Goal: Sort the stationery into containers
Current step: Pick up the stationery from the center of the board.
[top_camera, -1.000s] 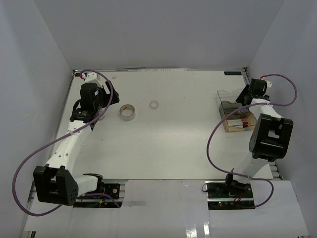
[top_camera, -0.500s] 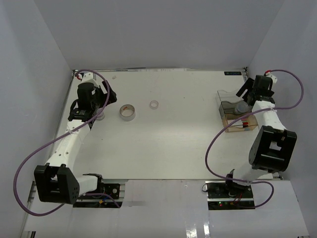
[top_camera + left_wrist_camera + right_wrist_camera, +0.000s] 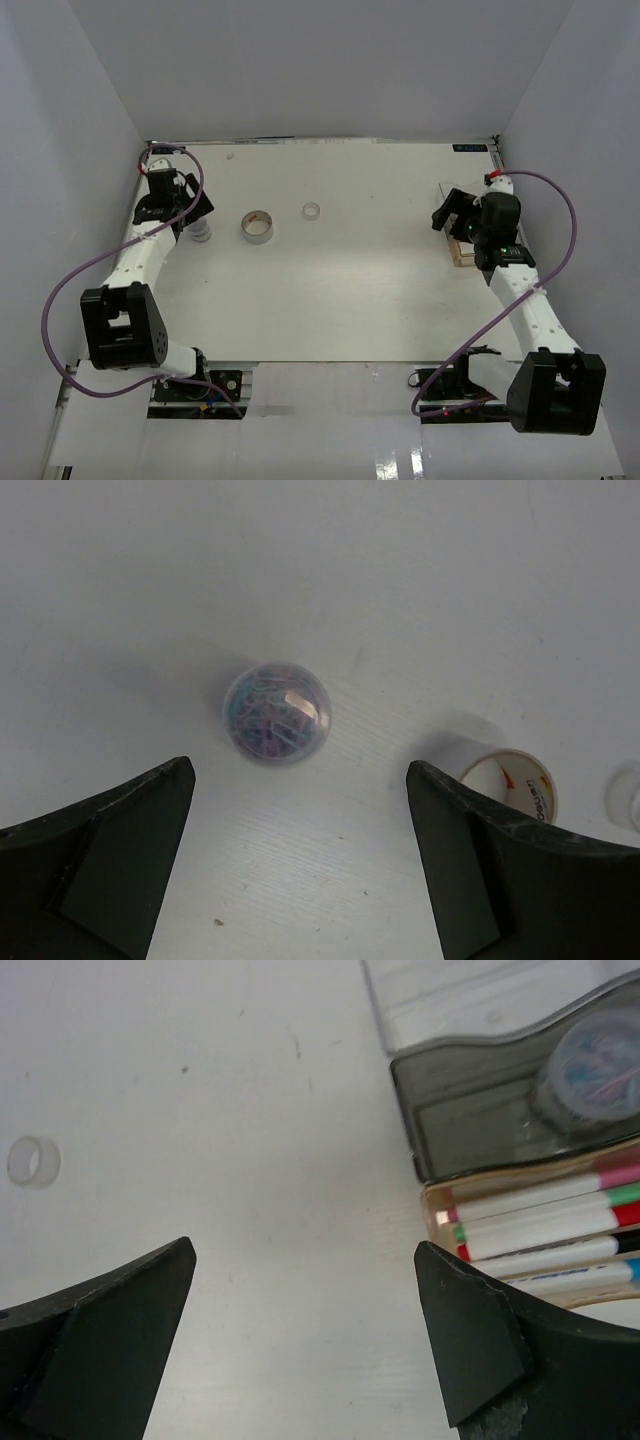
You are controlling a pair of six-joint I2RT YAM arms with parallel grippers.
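Clear round tub, smoky stepped organiser, left tool and right tool spread

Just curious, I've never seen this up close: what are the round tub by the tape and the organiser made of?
Tub: apparently clear glossy plastic; coloured clips show through and its top catches light. Organiser: the stepped part looks like smoky see-through plastic, since a second tub shows through its wall. Its tray is tan and wood-coloured; real wood or a print, I cannot tell.

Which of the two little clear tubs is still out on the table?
The tub ahead of the left fingers; the other tub already sits in the organiser's grey compartment.
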